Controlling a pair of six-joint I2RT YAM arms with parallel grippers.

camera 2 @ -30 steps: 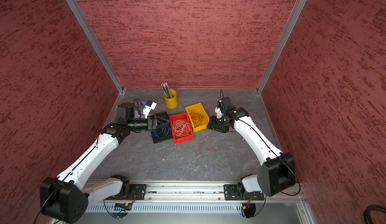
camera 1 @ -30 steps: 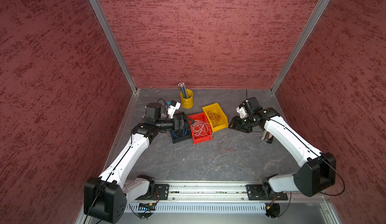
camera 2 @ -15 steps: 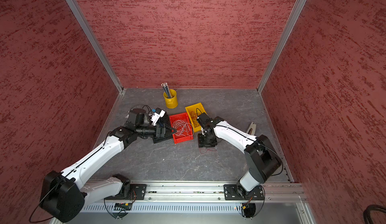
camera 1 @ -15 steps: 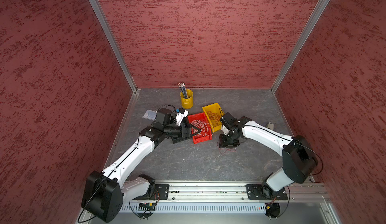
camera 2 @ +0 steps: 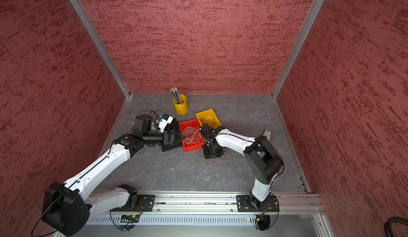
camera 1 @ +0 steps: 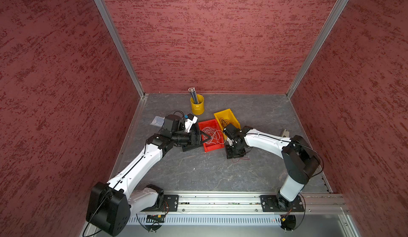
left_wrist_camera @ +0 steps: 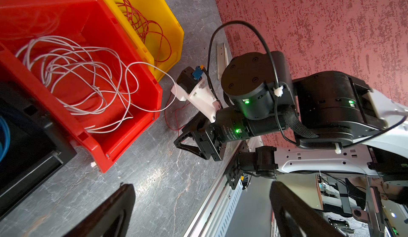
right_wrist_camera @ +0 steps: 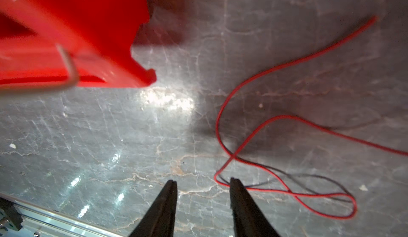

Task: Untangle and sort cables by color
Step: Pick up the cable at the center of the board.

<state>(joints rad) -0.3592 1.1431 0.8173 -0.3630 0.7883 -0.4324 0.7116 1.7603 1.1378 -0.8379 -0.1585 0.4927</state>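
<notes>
Whitish cables [camera 1: 211, 134] lie coiled in the red bin [camera 1: 215, 148]; one strand [left_wrist_camera: 170, 79] hangs over its rim. Red cables [left_wrist_camera: 145, 26] fill the yellow bin [camera 1: 220, 113]. Blue cables [left_wrist_camera: 3, 136] show in the black bin [left_wrist_camera: 28, 145], which my left arm mostly hides in both top views. One loose red cable [right_wrist_camera: 254, 134] loops on the floor [camera 1: 242, 158]. My right gripper [right_wrist_camera: 203, 181] points down at the floor, open about halfway and empty, the cable's loop just past one fingertip [right_wrist_camera: 235, 184]. My left gripper [left_wrist_camera: 203, 194] is wide open and empty at the red bin's near-left rim [camera 1: 205, 136].
A yellow cup of pencils [camera 1: 197, 106] stands at the back. A small flat packet [camera 1: 157, 121] lies by the left wall, and a grey piece [camera 1: 284, 133] near the right wall. The aluminium rail [camera 1: 220, 199] runs along the front edge.
My right arm came down from beside the yellow bin towards the floor at the front right of the red bin, its jaws narrowing. My left gripper sank a little at the red bin's edge.
</notes>
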